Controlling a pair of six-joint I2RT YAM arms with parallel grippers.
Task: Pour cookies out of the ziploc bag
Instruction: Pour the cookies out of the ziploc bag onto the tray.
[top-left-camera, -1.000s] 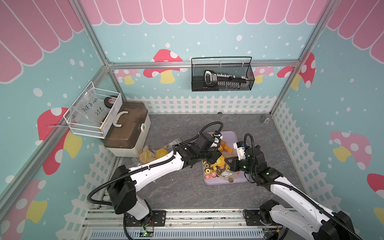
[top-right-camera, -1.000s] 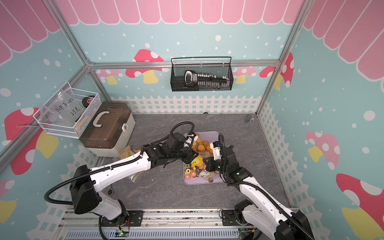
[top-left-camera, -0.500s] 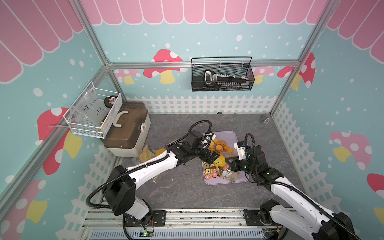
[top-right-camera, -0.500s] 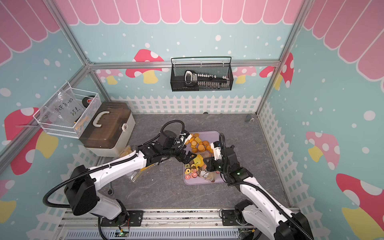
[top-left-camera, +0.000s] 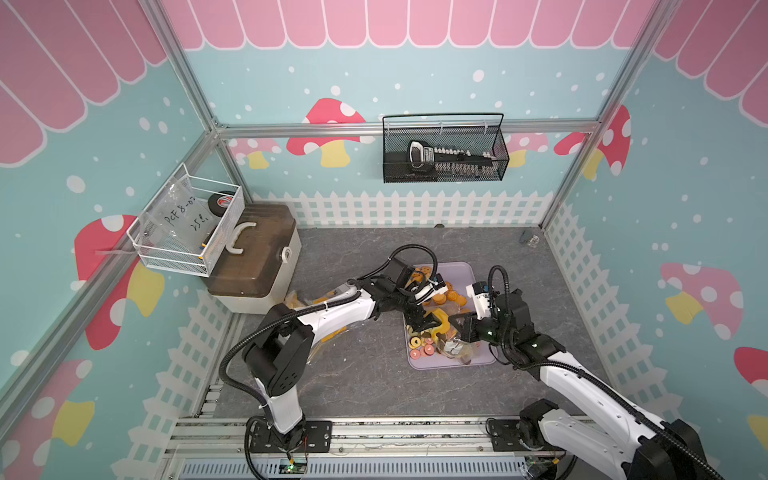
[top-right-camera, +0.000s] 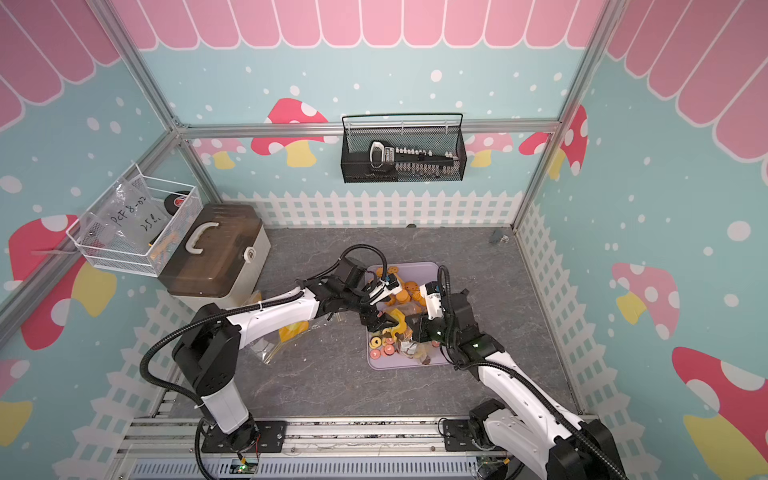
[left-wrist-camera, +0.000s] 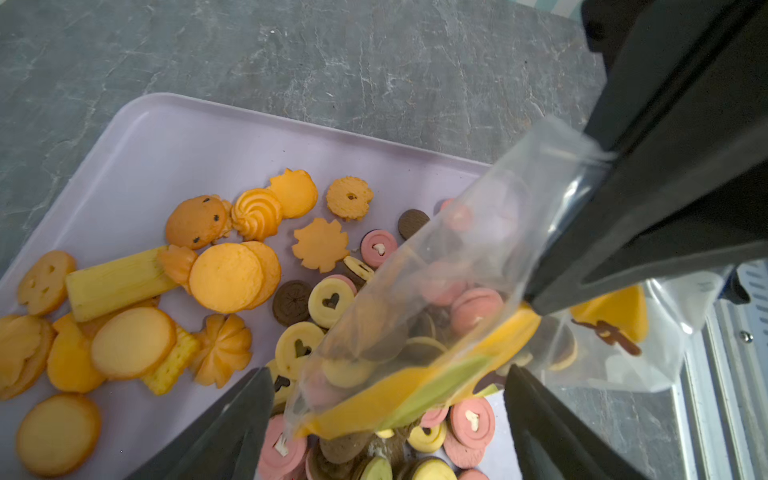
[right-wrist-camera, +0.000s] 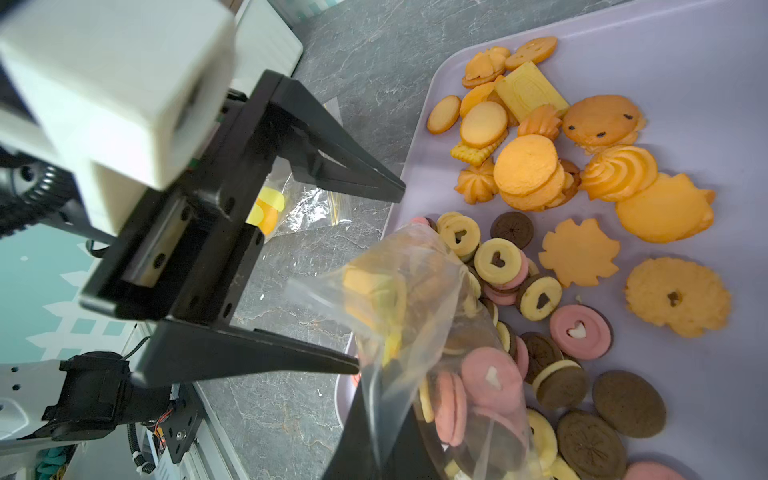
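The right gripper (top-left-camera: 458, 328) clamps the bag (left-wrist-camera: 457, 270) by a corner; its yellow printed part hangs between the left gripper's (left-wrist-camera: 388, 370) wide-spread jaws, over the tray (left-wrist-camera: 166, 137).

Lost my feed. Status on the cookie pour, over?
Right gripper shut on ziploc bag over tray. Left gripper open at its yellow printed part. Many cookies out, some in bag. Nothing blocking.

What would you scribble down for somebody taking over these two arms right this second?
Left gripper: open, jaws either side of the yellow printed part of the ziploc bag, not clamped.
Right gripper: shut on the bag, holding it above the lilac tray.
Done: many cookies already lie on the tray.
Left: pink, brown and yellow ones are inside the bag; tipping it further should empty it.
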